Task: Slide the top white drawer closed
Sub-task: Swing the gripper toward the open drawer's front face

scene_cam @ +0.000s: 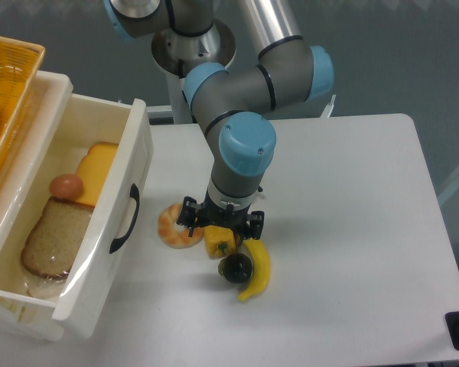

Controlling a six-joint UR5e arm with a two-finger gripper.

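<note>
- While the top white drawer stands pulled well out at the table's left edge, you can log its front panel facing right, with the curved black handle on that panel.
- Drawer contents you can see: a slice of brown bread toward the near end, a small reddish-brown round item beyond it, and an orange-yellow slab touching that.
- Woven yellow basket: upper left, above and behind the drawer, only partly in frame.
- Gripper: pointing down at the table, well above the food group just right of the drawer front. Its two dark fingers stand apart, above the yellow pepper; they do not touch it.
- Ring-shaped pastry: on the table between the drawer handle and the gripper, partly covered by one finger.
- Yellow pepper: under the gripper, beside the pastry.
- Dark round fruit: just nearer than the pepper, touching the banana.
- Banana: curved, right of the dark fruit.
</note>
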